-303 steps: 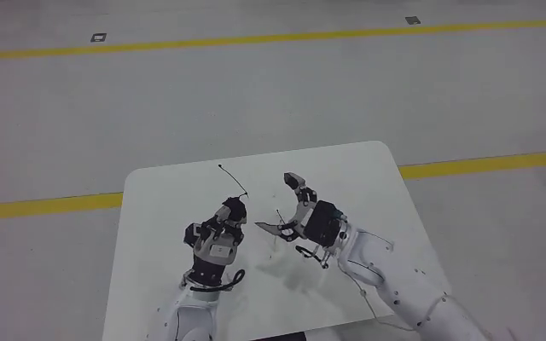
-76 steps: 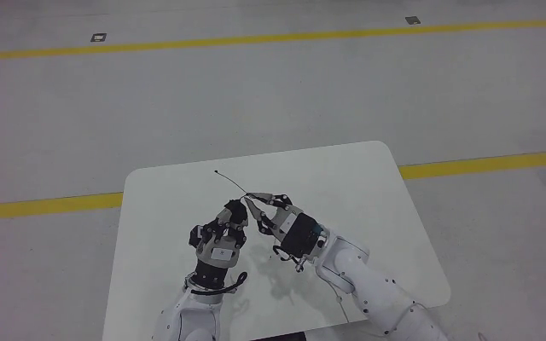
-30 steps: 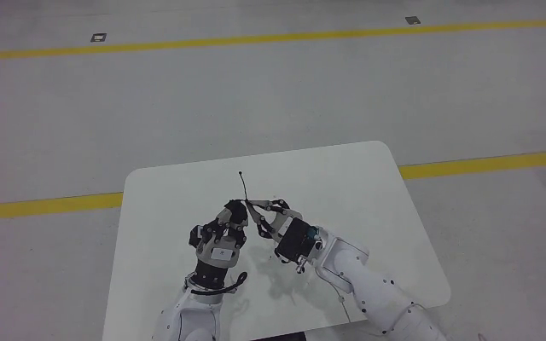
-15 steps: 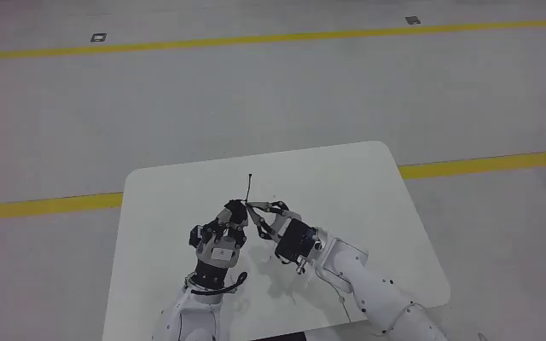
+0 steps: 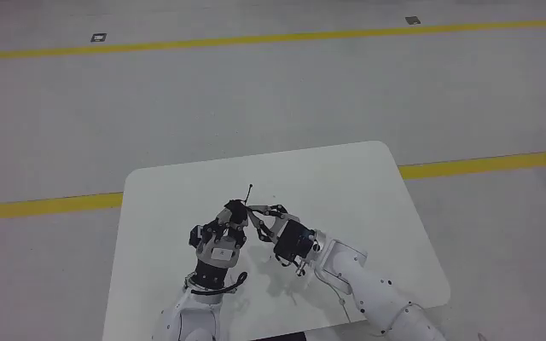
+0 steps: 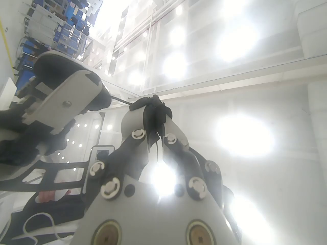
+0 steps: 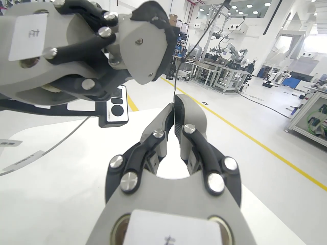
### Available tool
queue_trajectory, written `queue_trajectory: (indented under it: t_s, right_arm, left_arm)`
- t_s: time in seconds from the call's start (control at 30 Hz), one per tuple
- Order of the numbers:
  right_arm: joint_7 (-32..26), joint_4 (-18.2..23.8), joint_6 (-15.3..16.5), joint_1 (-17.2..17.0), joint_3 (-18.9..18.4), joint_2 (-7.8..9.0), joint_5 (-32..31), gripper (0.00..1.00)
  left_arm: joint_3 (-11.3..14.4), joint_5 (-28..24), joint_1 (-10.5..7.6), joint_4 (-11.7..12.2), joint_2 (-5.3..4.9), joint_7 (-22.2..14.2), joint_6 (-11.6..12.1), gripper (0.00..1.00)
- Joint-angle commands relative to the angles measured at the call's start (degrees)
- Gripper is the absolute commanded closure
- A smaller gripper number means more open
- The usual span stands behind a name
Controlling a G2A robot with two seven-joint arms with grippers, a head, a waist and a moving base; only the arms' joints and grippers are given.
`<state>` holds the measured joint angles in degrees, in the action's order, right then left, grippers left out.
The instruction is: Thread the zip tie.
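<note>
Here, toward 11 o'clock from the middle of the white table [image 5: 367, 179], the left gripper [image 6: 153, 104] has its tips pressed together. A thin black strand leaves them, so it appears to pinch one end of the zip tie [image 7: 175, 87]. From between the two grippers the tie rises toward 12 o'clock, and its far end, carrying a small block that is likely the head, hangs in the air. At 3 o'clock of the left gripper, close beside it, the right gripper [image 7: 174, 108] is clamped tight on the strap. My worry is that the head sits on a long, unsupported, springy strap, so a small misaim may miss the slot. With both holds so close together, a twist could also buckle the strap or pull it out of a pinch.
</note>
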<state>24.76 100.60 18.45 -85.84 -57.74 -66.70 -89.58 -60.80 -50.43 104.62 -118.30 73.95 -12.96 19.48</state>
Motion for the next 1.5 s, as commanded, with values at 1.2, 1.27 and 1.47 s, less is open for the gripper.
queue_trajectory:
  t_s: [1.2, 1.27, 1.47]
  right_arm:
    - [-0.6, -2.4, -0.8, -1.2, 0.1, -0.24, 0.9, 0.51]
    - [0.8, -2.2, -0.3, -1.6, -0.1, -0.15, 0.9, 0.51]
    - [3.6, -2.2, 1.0, -2.7, -0.2, 0.18, 2.3, 0.59]
  left_arm:
    - [0.0, 0.0, 0.00, 0.0, 0.00, 0.0, 0.0, 1.00]
    - [0.0, 0.0, 0.00, 0.0, 0.00, 0.0, 0.0, 1.00]
    - [0.0, 0.0, 0.00, 0.0, 0.00, 0.0, 0.0, 1.00]
